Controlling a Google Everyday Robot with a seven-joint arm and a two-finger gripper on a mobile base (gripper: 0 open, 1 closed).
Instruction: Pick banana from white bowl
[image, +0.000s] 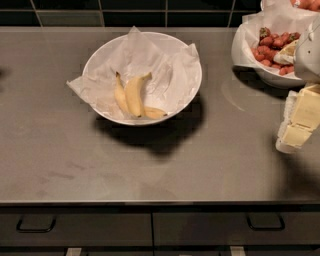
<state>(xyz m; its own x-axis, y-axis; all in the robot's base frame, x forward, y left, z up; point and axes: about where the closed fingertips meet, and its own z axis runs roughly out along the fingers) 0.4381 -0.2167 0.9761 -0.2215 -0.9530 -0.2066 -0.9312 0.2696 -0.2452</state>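
While the banana (134, 95) lies in the white bowl (186, 54), its dark stem tip points up and to the right and its thick, fairly straight body runs down toward the near wall. It rests on the crinkled paper liner (165, 70), touching a slimmer, more curved banana (120, 96) on its left, whose lower end shows beyond it on the right. The bowl stands on a grey counter (100, 165), a little left of centre, and casts a dark shadow toward the front right. The gripper (299, 125) hangs at the right edge of the view, above the counter and well apart from the bowl. It carries nothing that I can see, and I cannot tell whether it is clenched or released. Just behind it, at the far right, a second white bowl (250, 60) with a paper liner holds red strawberries (272, 45). A dark tiled wall (130, 17) runs behind the counter, and drawers with dark handles (35, 226) sit below its front edge.
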